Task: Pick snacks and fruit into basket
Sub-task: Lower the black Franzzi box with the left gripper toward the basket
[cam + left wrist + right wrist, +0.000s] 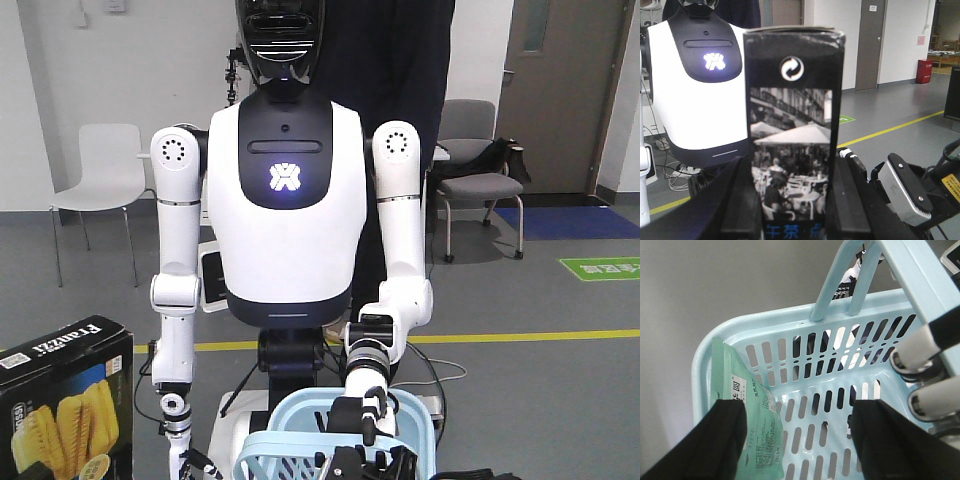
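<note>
Starting with the front view, you see the black Franzzi box (60,400) with its yellow wafer rolls standing at 8 o'clock in the picture, well apart from the light blue basket (300,402) at 6 o'clock. A white humanoid robot (285,230) faces you, and its forearm at 4 o'clock comes down to the basket; you cannot tell from here how either tool stands. Moving to the left wrist view, your left tool (792,200) is pinching the box (792,100), one black finger (730,205) pressed on its 9 o'clock side and the other on its 3 o'clock side. The box stands upright, its narrow face with a black-and-white café photo turned to the camera, and the humanoid's torso (695,85) sits behind it at 10 o'clock. Turning to the right wrist view, your right tool (800,415) hangs over the basket (765,320) with its fingers spread wide and nothing between them. The teal pouch (757,430) lies inside the basket, leaning against the wall at 8 o'clock, just beside the near finger. Grey fingers (920,350) show at 3 o'clock by the handle (860,275).
</note>
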